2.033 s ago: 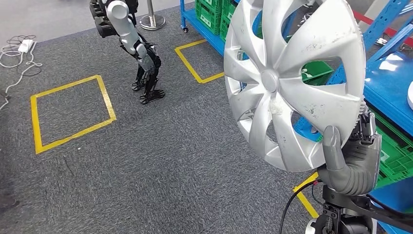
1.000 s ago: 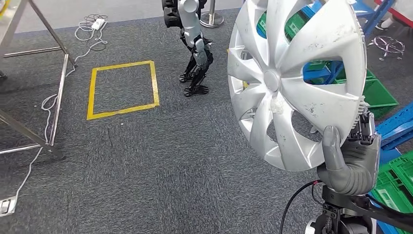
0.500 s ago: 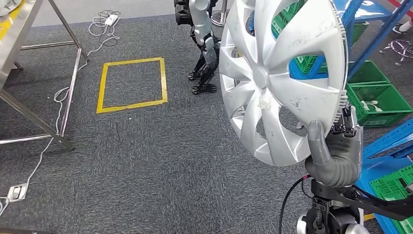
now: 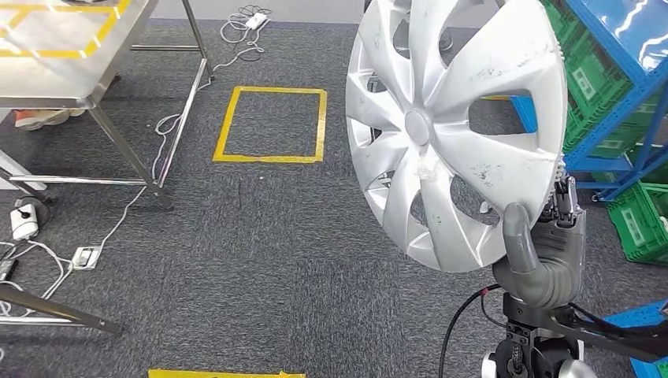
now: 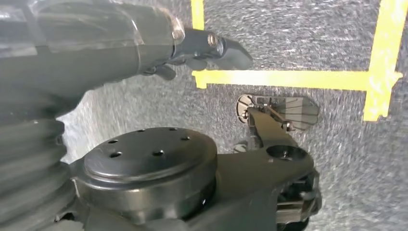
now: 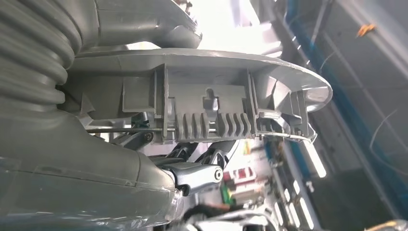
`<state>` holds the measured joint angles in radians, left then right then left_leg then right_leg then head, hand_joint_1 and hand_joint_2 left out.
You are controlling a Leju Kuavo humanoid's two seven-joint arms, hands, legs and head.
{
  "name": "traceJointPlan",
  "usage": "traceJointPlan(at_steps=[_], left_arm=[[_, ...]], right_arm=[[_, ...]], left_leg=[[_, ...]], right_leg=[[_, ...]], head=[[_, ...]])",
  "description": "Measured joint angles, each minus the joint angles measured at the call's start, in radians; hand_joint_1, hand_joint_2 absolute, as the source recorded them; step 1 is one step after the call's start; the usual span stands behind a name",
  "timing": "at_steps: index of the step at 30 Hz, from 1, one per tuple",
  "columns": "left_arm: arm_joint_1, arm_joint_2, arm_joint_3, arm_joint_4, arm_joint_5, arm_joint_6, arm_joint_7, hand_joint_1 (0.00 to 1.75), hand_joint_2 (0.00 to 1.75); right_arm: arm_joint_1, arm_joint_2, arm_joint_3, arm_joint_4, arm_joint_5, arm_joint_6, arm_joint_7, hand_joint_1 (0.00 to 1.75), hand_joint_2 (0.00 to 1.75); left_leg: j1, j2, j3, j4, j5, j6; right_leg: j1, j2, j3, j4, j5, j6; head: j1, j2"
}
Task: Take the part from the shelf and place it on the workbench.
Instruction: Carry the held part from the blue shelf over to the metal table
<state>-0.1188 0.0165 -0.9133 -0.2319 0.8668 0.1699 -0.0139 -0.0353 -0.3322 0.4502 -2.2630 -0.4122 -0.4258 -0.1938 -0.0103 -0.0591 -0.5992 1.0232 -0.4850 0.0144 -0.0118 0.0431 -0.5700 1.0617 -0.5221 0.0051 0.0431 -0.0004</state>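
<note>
— Where's the part?
— You've got the silver hubcap [image 4: 457,126] upright above the grey carpet [image 4: 260,260], its lower rim clamped by your right hand [image 4: 543,252], thumb on the face.
— The left hand?
— Your left hand [image 5: 192,48] hangs over the carpet holding nothing; how far its fingers spread, I can't tell. The steel tabletop [image 4: 71,55] stands well off, blue shelf [image 4: 630,71] opposite.

- The right hand [image 4: 543,256] is matte grey, with a thick rounded thumb and darker metal fingers [image 4: 569,206] behind it.
- Its cover is grey and ribbed [image 6: 29,53] in the right wrist view.
- A black cable [image 4: 461,327] loops beside the dark wrist mount.
- The left hand [image 5: 144,45] is dark grey, its fingertip bearing a small screw hole.
</note>
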Motion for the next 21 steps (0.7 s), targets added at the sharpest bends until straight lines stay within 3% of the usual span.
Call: traceJointPlan(at_steps=[1, 3, 5, 7, 9, 10, 11, 12, 14, 16, 19, 21], left_arm=[[0.000, 0.001, 0.000, 0.000, 0.009, 0.002, -0.003, 0.00, 1.75], [0.001, 0.006, 0.000, 0.000, 0.020, 0.003, -0.014, 0.00, 1.75], [0.002, 0.013, 0.001, 0.000, 0.028, 0.005, -0.038, 0.00, 1.75], [0.001, 0.017, 0.002, 0.000, 0.034, 0.007, -0.063, 0.00, 1.75], [0.001, 0.018, 0.002, 0.000, 0.035, 0.009, -0.053, 0.00, 1.75], [0.001, 0.018, 0.002, 0.000, 0.035, 0.010, -0.035, 0.00, 1.75], [0.001, 0.018, 0.002, 0.000, 0.035, 0.011, -0.014, 0.00, 1.75], [0.002, 0.018, 0.002, 0.000, 0.036, 0.012, 0.008, 0.00, 1.75], [0.002, 0.018, 0.002, 0.000, 0.039, 0.015, 0.045, 0.00, 1.75], [0.002, 0.017, 0.002, 0.000, 0.044, 0.017, 0.069, 0.00, 1.75], [0.002, 0.019, 0.002, 0.000, 0.048, 0.017, 0.078, 0.00, 1.75], [0.002, 0.021, 0.002, 0.000, 0.050, 0.017, 0.079, 0.00, 1.75]], right_arm=[[-0.001, 0.002, 0.000, 0.006, -0.009, 0.010, -0.012, 1.75, 1.75], [-0.003, 0.005, 0.001, 0.016, -0.021, 0.028, -0.025, 1.75, 1.75], [-0.004, 0.011, 0.002, 0.027, -0.031, 0.041, -0.028, 1.75, 1.75], [-0.005, 0.018, 0.003, 0.037, -0.043, 0.054, -0.028, 1.75, 1.75], [-0.004, 0.026, 0.005, 0.051, -0.056, 0.065, -0.028, 1.75, 1.75], [-0.003, 0.030, 0.006, 0.060, -0.061, 0.069, -0.029, 1.75, 1.75], [-0.002, 0.034, 0.007, 0.069, -0.067, 0.072, -0.030, 1.75, 1.75], [-0.001, 0.038, 0.008, 0.078, -0.070, 0.073, -0.031, 1.75, 1.75], [0.001, 0.043, 0.010, 0.092, -0.076, 0.075, -0.035, 1.75, 1.75], [0.000, 0.046, 0.014, 0.102, -0.078, 0.076, -0.039, 1.75, 1.75], [-0.002, 0.050, 0.019, 0.115, -0.079, 0.077, -0.042, 1.75, 1.75], [-0.002, 0.051, 0.023, 0.121, -0.079, 0.078, -0.042, 1.75, 1.75]], left_leg=[[0.001, -0.006, -0.004, 0.000, 0.002, -0.004], [0.003, -0.016, -0.012, -0.002, 0.008, -0.015], [0.002, 0.011, -0.019, 0.013, -0.007, -0.025], [0.003, 0.054, -0.056, 0.093, -0.061, -0.033], [0.011, 0.063, -0.116, 0.216, -0.117, -0.043], [0.015, 0.062, -0.134, 0.253, -0.125, -0.047], [0.019, 0.063, -0.134, 0.255, -0.114, -0.051], [0.022, 0.067, -0.114, 0.217, -0.086, -0.054], [0.024, 0.099, -0.043, 0.088, -0.028, -0.057], [0.019, 0.125, -0.004, 0.012, -0.009, -0.047], [0.012, 0.111, -0.005, 0.004, -0.008, -0.021], [0.013, 0.095, -0.003, 0.000, -0.004, -0.008]], right_leg=[[0.001, 0.010, 0.011, -0.032, 0.007, -0.003], [0.004, 0.004, 0.017, -0.050, 0.005, -0.008], [0.003, -0.012, 0.022, -0.062, 0.014, -0.016], [0.002, -0.032, 0.027, -0.073, 0.020, -0.024], [0.003, -0.053, 0.027, -0.074, 0.021, -0.026], [0.003, -0.063, 0.027, -0.074, 0.020, -0.025], [0.003, -0.074, 0.027, -0.073, 0.019, -0.024], [0.002, -0.083, 0.027, -0.072, 0.017, -0.021], [0.002, -0.098, 0.028, -0.065, 0.011, -0.011], [0.005, -0.108, 0.028, -0.057, 0.004, 0.002], [0.001, -0.117, 0.030, -0.056, -0.001, 0.018], [-0.003, -0.092, 0.015, -0.014, -0.036, 0.026]], head=[[0.000, 0.000], [0.000, 0.000], [-0.005, 0.000], [-0.017, 0.000], [-0.030, 0.000], [-0.035, 0.000], [-0.039, 0.000], [-0.043, 0.000], [-0.049, 0.000], [-0.050, 0.000], [-0.043, 0.000], [-0.038, 0.000]])
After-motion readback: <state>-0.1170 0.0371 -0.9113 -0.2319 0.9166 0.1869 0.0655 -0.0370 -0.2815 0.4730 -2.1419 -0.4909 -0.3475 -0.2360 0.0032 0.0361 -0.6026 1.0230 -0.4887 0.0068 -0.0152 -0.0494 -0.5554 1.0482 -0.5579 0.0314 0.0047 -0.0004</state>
